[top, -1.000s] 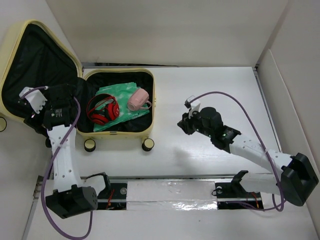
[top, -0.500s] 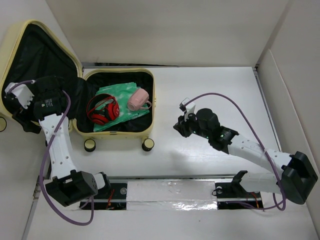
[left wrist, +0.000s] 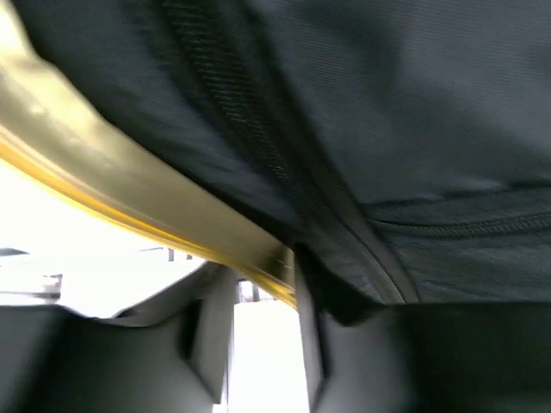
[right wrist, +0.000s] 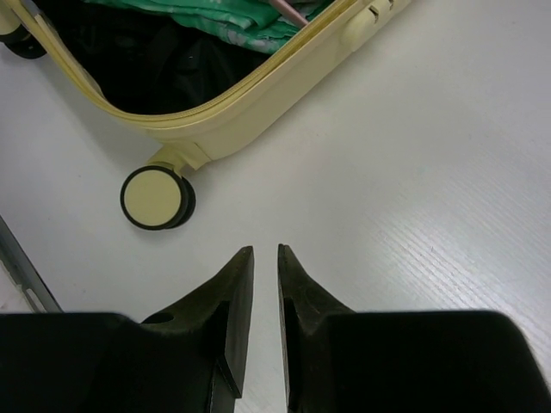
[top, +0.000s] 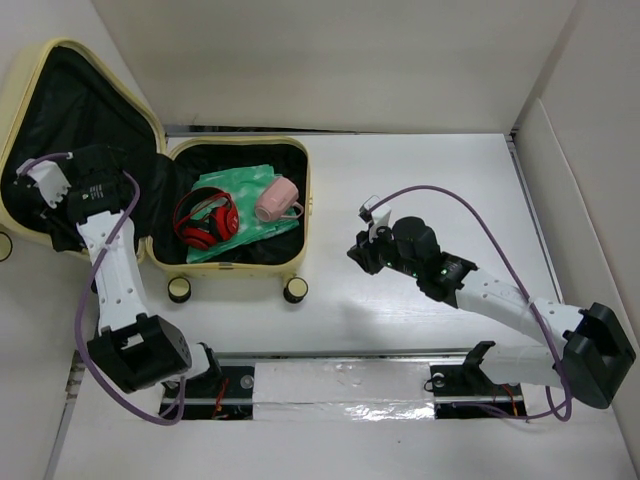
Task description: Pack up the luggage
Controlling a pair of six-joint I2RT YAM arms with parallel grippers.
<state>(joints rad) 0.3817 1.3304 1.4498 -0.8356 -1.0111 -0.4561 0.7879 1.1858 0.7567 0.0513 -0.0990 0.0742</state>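
Note:
The pale-yellow luggage [top: 306, 200] lies open at the left. Its base holds a green cloth [top: 232, 183], red headphones [top: 207, 220] and a pink mug [top: 277, 198]. The black-lined lid [top: 20, 100] leans up to the left. My left gripper [top: 40, 205] is at the lid's lower left edge. In the left wrist view its jaws [left wrist: 263, 301] stand a narrow gap apart at the yellow rim [left wrist: 129, 189], with one finger [left wrist: 344, 335] against the lining; whether they pinch the rim is unclear. My right gripper [top: 358, 252] hovers over the table right of the luggage, its tips [right wrist: 265, 251] a slit apart and empty.
Cream-and-black caster wheels [top: 179, 290] [top: 296, 290] stick out of the base's near side, one of them [right wrist: 153, 198] just ahead of my right fingers. White walls box in the table at the back and right. A metal rail [top: 340, 385] runs along the near edge.
My left arm shifted slightly left along the lid's near edge, and its jaws narrowed. The right gripper shifted slightly left, towards the luggage.

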